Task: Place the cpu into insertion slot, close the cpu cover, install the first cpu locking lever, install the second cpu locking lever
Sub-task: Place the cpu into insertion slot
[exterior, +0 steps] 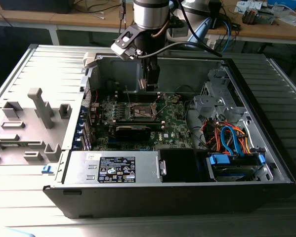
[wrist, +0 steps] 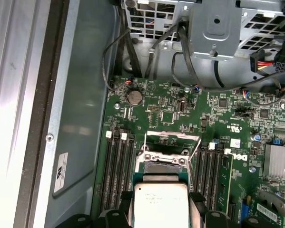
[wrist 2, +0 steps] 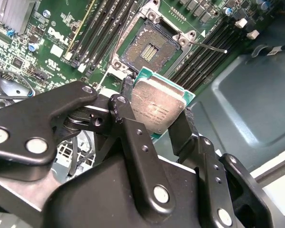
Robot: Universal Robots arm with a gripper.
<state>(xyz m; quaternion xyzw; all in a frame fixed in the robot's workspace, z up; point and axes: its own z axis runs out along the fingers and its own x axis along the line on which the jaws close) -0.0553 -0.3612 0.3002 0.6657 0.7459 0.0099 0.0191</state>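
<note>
Silver-grey metal tops the cpu, which the black jaws hold by two opposite edges, shut firmly on its green-rimmed sides. In the first wrist view the same chip lies flat between the jaws with its pale top facing the camera. Just beyond the jaws' tips is the insertion slot, bare, its field of contacts uncovered; the cpu hangs apart from it and is not seated. At the slot's far edge the cpu cover stands swung up, showing as a thin bright strip. A wire locking lever juts out clear of the slot's frame. Dark memory slots run along both sides of the slot on the green motherboard. Farther from the jaws sit a round coin battery and a grey metal drive cage. The exterior view has the jaws low inside the open computer case, over the slot.
</note>
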